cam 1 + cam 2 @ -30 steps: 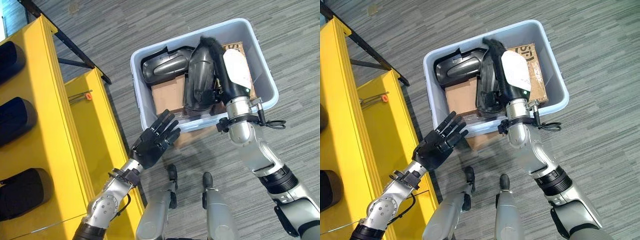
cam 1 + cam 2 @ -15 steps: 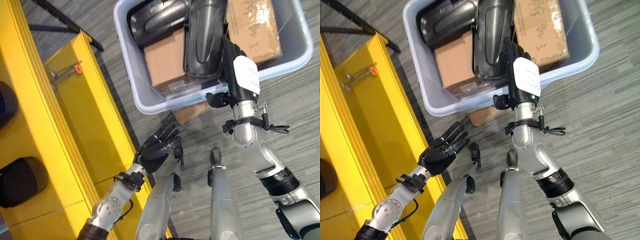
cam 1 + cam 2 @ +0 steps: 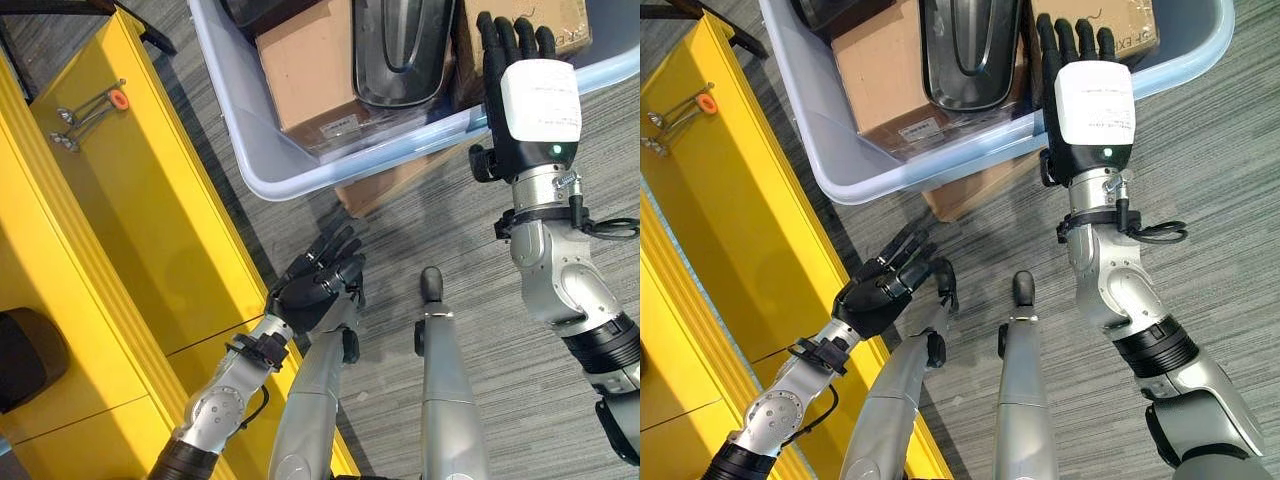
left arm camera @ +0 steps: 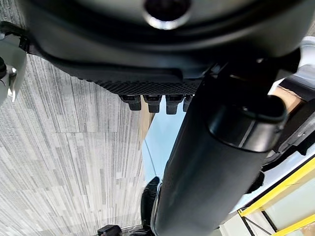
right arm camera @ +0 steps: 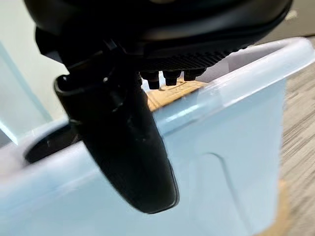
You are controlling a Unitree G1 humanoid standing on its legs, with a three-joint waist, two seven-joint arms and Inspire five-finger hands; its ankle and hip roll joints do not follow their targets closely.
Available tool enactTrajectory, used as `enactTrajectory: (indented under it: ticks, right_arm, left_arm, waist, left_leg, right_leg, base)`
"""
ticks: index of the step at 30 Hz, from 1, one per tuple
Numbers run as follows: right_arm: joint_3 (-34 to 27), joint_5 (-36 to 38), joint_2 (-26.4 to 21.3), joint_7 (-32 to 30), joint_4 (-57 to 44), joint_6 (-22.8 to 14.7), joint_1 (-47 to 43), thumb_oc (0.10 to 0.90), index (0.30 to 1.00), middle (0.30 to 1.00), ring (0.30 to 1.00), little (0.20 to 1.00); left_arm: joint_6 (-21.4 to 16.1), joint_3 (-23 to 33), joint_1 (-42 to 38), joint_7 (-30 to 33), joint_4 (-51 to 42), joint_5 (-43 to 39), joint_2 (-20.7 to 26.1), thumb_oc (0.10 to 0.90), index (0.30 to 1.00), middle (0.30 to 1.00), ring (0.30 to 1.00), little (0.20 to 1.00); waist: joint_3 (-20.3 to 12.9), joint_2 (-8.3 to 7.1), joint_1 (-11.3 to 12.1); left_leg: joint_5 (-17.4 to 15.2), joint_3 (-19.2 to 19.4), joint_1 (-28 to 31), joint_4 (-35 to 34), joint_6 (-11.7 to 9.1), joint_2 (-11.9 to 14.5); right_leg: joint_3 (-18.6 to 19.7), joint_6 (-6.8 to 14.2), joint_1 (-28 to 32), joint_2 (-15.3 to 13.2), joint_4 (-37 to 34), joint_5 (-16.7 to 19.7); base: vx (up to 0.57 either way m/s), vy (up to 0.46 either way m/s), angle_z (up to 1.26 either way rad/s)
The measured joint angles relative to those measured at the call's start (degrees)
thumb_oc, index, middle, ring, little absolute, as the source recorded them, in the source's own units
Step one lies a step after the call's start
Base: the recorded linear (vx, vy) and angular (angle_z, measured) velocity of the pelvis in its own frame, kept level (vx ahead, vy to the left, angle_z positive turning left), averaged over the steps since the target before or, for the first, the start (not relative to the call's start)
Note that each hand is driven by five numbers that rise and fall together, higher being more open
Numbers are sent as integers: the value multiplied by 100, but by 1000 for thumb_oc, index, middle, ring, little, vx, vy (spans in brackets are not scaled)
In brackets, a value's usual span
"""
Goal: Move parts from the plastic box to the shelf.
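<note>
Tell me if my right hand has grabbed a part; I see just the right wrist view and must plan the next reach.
Observer: No. The right hand is open and empty, fingers straight over a cardboard carton in the plastic box.
Operator: Where is the nearest part?
Observer: A black part lies in the box just to that hand's left.
Operator: And the left hand?
Observer: The left hand is open and empty, low over the floor beside the yellow shelf.
</note>
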Motion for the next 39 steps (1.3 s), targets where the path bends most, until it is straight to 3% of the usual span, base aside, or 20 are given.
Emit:
enactTrajectory:
  ticks: [1, 2, 6, 8, 10, 11, 13, 18, 25, 30, 34, 39]
  right_arm:
    - [-84, 360, 106, -188, -52, -72, -4, 900, 1000, 1000, 1000, 1000]
    - [-336, 1387, 322, -325, -149, -101, 30, 900, 1000, 1000, 1000, 1000]
    - [-386, 3887, 274, 459, -856, -35, -20, 900, 1000, 1000, 1000, 1000]
    - [56, 5380, 477, 926, -1373, -27, -106, 900, 1000, 1000, 1000, 1000]
    - [1224, 6778, 1215, 1169, -1645, -24, 92, 900, 1000, 1000, 1000, 1000]
    - [1289, 7160, 1493, 1179, -1647, -50, 158, 900, 1000, 1000, 1000, 1000]
    - [1320, 7353, 1950, 852, -1283, -395, 243, 900, 1000, 1000, 1000, 1000]
    - [1008, 7624, 1992, 839, -423, -748, 329, 900, 1000, 1000, 1000, 1000]
    - [1235, 6794, 1964, 1028, -870, -540, 435, 900, 1000, 1000, 1000, 1000]
    - [1065, 7323, 1958, 1031, -706, -1322, 581, 900, 1000, 1000, 1000, 1000]
    - [1000, 7965, 2172, 1022, -715, -2264, 592, 900, 1000, 1000, 1000, 1000]
    - [728, 8097, 2241, 703, -764, -3389, 594, 900, 1000, 1000, 1000, 1000]
  left_arm:
    - [-16, 0, 0, 0, -43, -1, 1, 900, 1000, 1000, 1000, 1000]
    - [-31, 2, 4, 1, -127, -1, 4, 900, 1000, 1000, 1000, 1000]
    - [-2, 95, 41, -211, -202, 4, 179, 900, 1000, 1000, 1000, 1000]
    - [7, 178, 42, -241, -240, 4, 223, 900, 1000, 1000, 1000, 1000]
    - [63, 93, 75, -272, -332, 14, 236, 900, 1000, 1000, 1000, 1000]
    - [35, 172, 309, -441, -326, -27, 344, 900, 1000, 1000, 1000, 1000]
    - [56, 100, 586, -447, -311, 9, 476, 900, 1000, 1000, 1000, 1000]
    - [158, -1, 347, -482, -292, 16, 474, 900, 1000, 1000, 1000, 1000]
    - [161, -51, 86, -448, -250, 19, 432, 900, 1000, 1000, 1000, 1000]
    - [155, -48, 73, -451, -245, 18, 429, 900, 1000, 1000, 1000, 1000]
    - [135, -49, 85, -456, -237, 17, 421, 900, 1000, 1000, 1000, 1000]
    - [97, -50, 201, -473, -237, 14, 367, 900, 1000, 1000, 1000, 1000]
  waist:
    - [0, 1, 3]
    - [0, 1, 2]
    - [0, 1, -71]
    - [-1, 2, -64]
    - [-6, 8, 43]
    - [-7, 11, 91]
    - [-8, 12, 252]
    - [-8, 12, 297]
    - [-8, 12, 283]
    - [-8, 12, 213]
    - [-9, 14, 169]
    - [-10, 16, 169]
  left_leg:
    - [1, 5, 10, -18, 1, -7]
    - [16, 17, 37, -39, 28, -10]
    - [13, 6, 128, -17, 39, 3]
    - [9, -15, 152, 38, 21, 33]
    - [-80, -193, 338, 83, -154, 80]
    - [-68, -261, 373, 66, -170, 92]
    - [-51, -330, 384, 64, -192, 111]
    - [-57, -290, 385, 65, -164, 82]
    - [-49, -331, 388, 70, -126, 99]
    - [-63, -287, 437, 74, -95, 81]
    - [-101, -235, 720, 54, -69, 73]
    - [-128, -192, 773, 45, -94, 79]
  right_leg:
    - [4, 2, 6, -5, -13, 1]
    - [12, 9, 38, -9, -48, 4]
    - [0, 12, 148, 3, -42, -3]
    - [-20, -26, 161, 29, 43, -33]
    - [-189, -166, 375, 49, 128, -174]
    - [-274, -224, 432, 55, 132, -204]
    - [-325, -257, 467, 63, 129, -202]
    - [-305, -180, 514, 14, 40, -158]
    - [-353, -152, 560, 44, -26, -127]
    - [-312, -128, 617, 30, -63, -111]
    - [-266, -130, 879, 23, -101, -131]
    - [-218, -139, 908, 16, -87, -145]
  base:
    - [0, 0, 0]
    - [-2, -15, -4]
    - [-10, -73, -1]
    - [45, -108, 4]
    - [8, -108, 26]
    - [-17, -113, 29]
    - [-3, -55, 13]
    - [1, -20, -1]
    - [-3, -13, 0]
    - [11, 18, -2]
    - [26, 57, -5]
    - [19, 23, -3]
